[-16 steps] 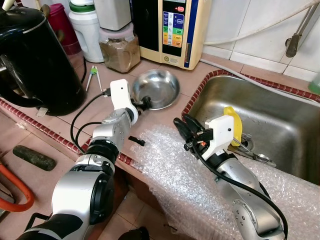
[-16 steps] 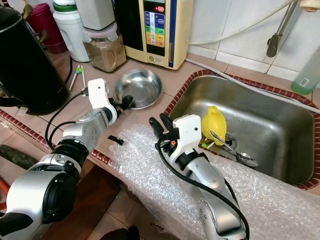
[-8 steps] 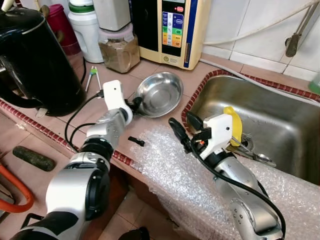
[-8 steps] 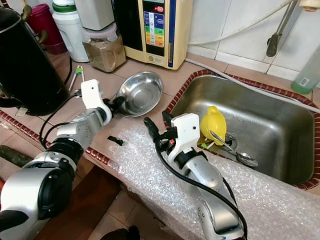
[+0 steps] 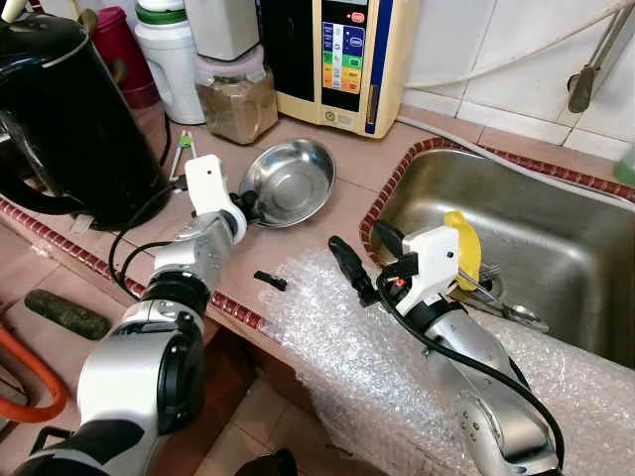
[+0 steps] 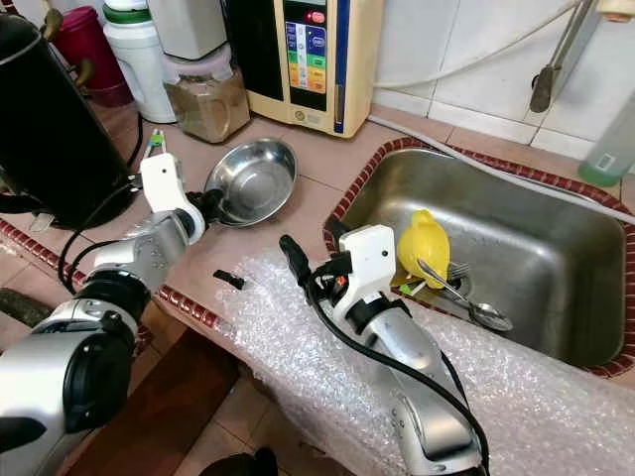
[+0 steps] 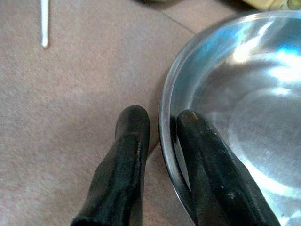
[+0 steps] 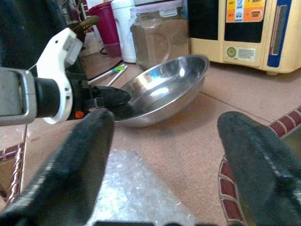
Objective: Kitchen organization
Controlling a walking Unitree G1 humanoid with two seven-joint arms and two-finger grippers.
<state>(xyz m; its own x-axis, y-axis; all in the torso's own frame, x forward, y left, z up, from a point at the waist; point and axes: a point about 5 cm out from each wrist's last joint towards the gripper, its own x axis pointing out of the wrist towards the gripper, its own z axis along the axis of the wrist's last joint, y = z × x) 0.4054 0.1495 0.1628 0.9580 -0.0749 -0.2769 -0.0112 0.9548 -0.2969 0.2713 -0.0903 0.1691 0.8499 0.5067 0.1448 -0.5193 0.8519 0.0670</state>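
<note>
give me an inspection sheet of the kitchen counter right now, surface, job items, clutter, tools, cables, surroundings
Surface: tiled counter, with bubble wrap over its front edge.
Job's things: steel bowl on the counter, tilted, its left rim between the left tool's open fingers.
Clutter: black kettle, brown-filled jar, white container, small black piece, green-tipped tongs.
Grippers: left tool partly open astride the bowl rim; right tool open over the bubble wrap.
Cables: black cables along the left arm; white hose behind the sink.
Surroundings: sink holding a yellow funnel and cutlery; water appliance by the wall.
</note>
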